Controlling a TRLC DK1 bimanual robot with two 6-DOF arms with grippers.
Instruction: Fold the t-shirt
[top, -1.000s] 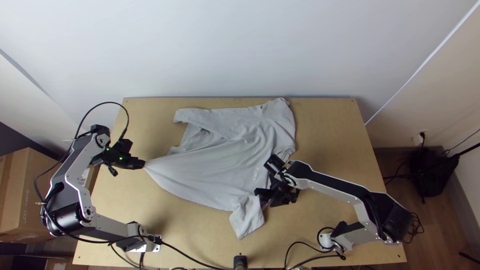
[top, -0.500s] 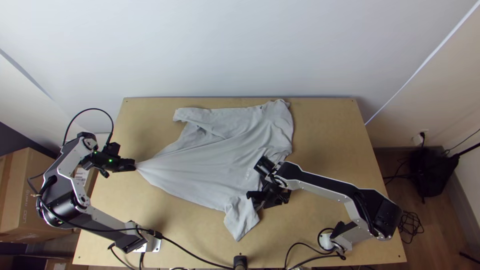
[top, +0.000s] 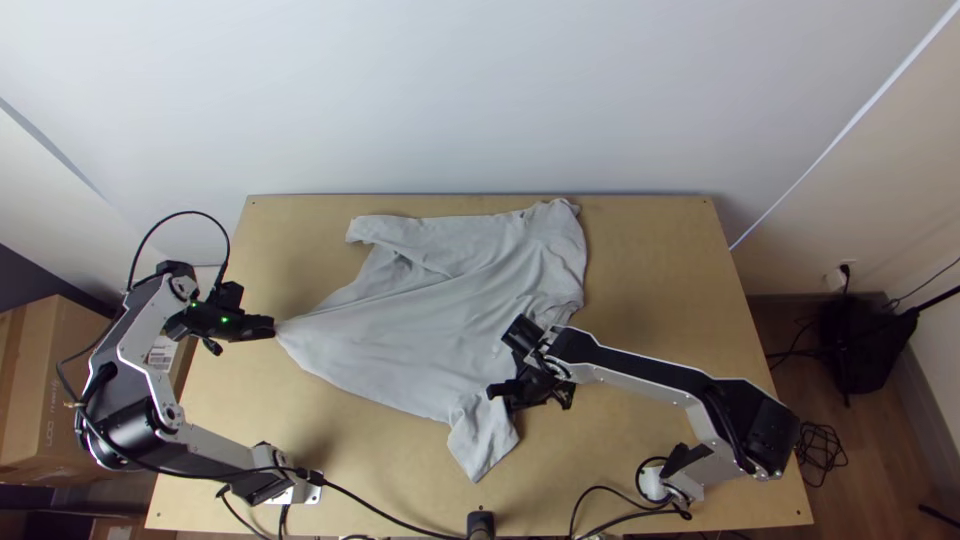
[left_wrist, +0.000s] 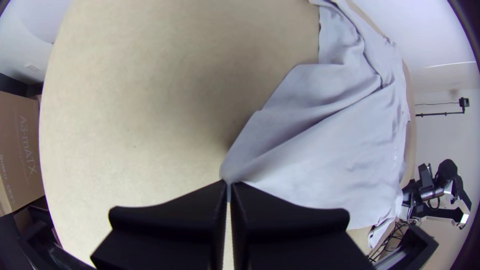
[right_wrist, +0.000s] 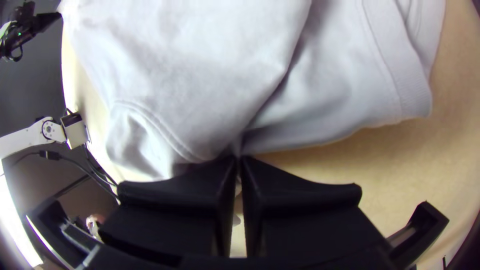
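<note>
A light grey t-shirt (top: 420, 320) lies loosely spread with folds across the middle of the table. At its left end my left gripper (top: 273, 328) is shut on a gathered corner, and the cloth tapers to that point in taut creases. My right gripper (top: 503, 392) is at the shirt's near right edge, beside a sleeve. In the left wrist view, the left gripper (left_wrist: 229, 186) pinches the tip of the t-shirt (left_wrist: 330, 150). In the right wrist view, the right gripper (right_wrist: 238, 161) is shut on an edge of the t-shirt (right_wrist: 190, 70), with folds meeting at its fingertips.
Bare wooden table (top: 660, 260) surrounds the shirt, with a pale wall behind its far edge. Cardboard boxes (top: 60, 380) stand on the floor at the left. Cables (top: 400, 525) run along the near edge, and a black device (top: 481, 524) stands there between the arm bases.
My left gripper has moved left overall, drawing its corner along, with a slight shift back right lately. The right gripper has moved a little left and nearer, and the near sleeve has shifted left.
</note>
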